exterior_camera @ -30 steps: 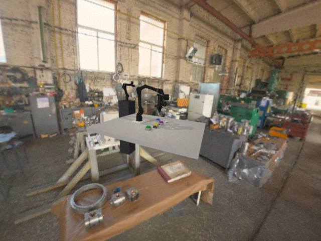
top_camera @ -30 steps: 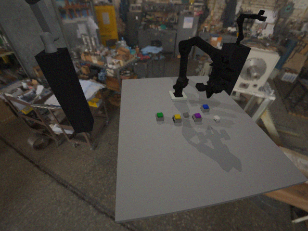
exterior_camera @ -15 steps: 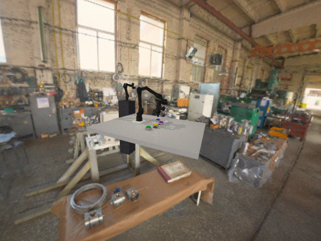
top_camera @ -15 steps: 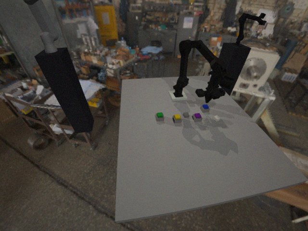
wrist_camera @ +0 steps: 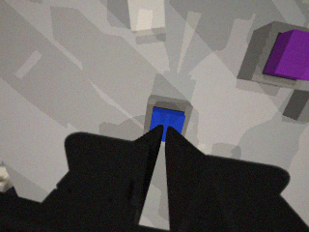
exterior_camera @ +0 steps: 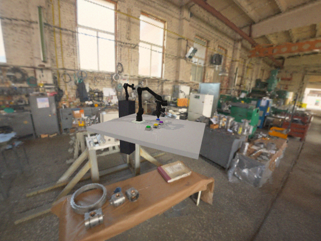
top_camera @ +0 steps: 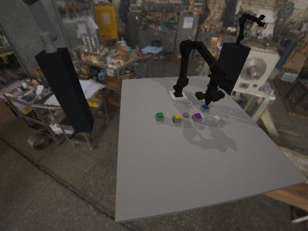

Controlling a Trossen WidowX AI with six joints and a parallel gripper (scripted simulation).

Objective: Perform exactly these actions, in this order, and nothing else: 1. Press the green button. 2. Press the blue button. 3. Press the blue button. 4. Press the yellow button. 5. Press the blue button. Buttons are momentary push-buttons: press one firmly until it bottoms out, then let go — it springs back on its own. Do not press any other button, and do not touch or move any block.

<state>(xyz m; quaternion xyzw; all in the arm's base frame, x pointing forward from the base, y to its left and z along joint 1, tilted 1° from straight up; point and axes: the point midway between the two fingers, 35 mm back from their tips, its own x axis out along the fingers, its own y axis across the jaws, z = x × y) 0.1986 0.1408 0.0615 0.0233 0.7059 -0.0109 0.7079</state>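
My gripper (top_camera: pixel 207 103) (exterior_camera: pixel 158 118) (wrist_camera: pixel 164 130) is shut and empty, pointing down with its fingertips right at the top of the blue button. The blue button (top_camera: pixel 205 106) (exterior_camera: pixel 157 119) (wrist_camera: pixel 167 118) sits on a grey base; the fingertips cover its near part in the wrist view. Whether they touch the cap I cannot tell. The green button (top_camera: pixel 160 114) (exterior_camera: pixel 148 126) stands at the left of the row in the top view. The yellow button (top_camera: pixel 177 116) (exterior_camera: pixel 155 125) stands to its right. Both caps stand up from their bases.
The purple button (top_camera: pixel 197 115) (exterior_camera: pixel 161 121) (wrist_camera: pixel 292 55) stands between the yellow and blue buttons. A grey block (top_camera: pixel 186 114) (wrist_camera: pixel 296 104) lies between yellow and purple. A white block (top_camera: pixel 216 117) (wrist_camera: pixel 147 18) lies beyond purple. The arm's pale base plate (top_camera: pixel 173 95) is behind the row.
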